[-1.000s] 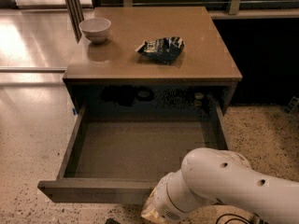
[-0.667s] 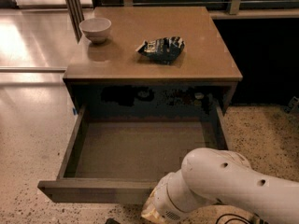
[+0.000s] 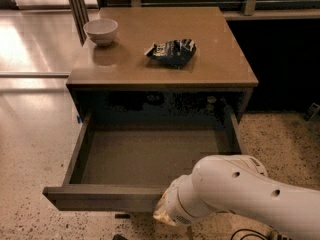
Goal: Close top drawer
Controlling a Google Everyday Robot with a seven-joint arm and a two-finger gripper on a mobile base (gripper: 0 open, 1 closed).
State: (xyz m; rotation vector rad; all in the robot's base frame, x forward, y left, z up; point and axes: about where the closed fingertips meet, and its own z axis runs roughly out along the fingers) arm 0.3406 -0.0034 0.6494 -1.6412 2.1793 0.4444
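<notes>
The top drawer (image 3: 150,156) of the brown cabinet is pulled far out and is empty, showing its smooth brown bottom and thin side walls. Its flat front (image 3: 100,198) faces the camera at the lower left. My white arm (image 3: 240,194) reaches in from the lower right. My gripper (image 3: 162,215) is at the arm's end, right against the outer face of the drawer front near its middle, mostly hidden behind the wrist.
On the cabinet top (image 3: 220,59) stand a white bowl (image 3: 101,31) at the back left and a crumpled dark snack bag (image 3: 171,52) in the middle. Speckled floor (image 3: 30,149) surrounds the cabinet. A dark wall and a rail run behind it.
</notes>
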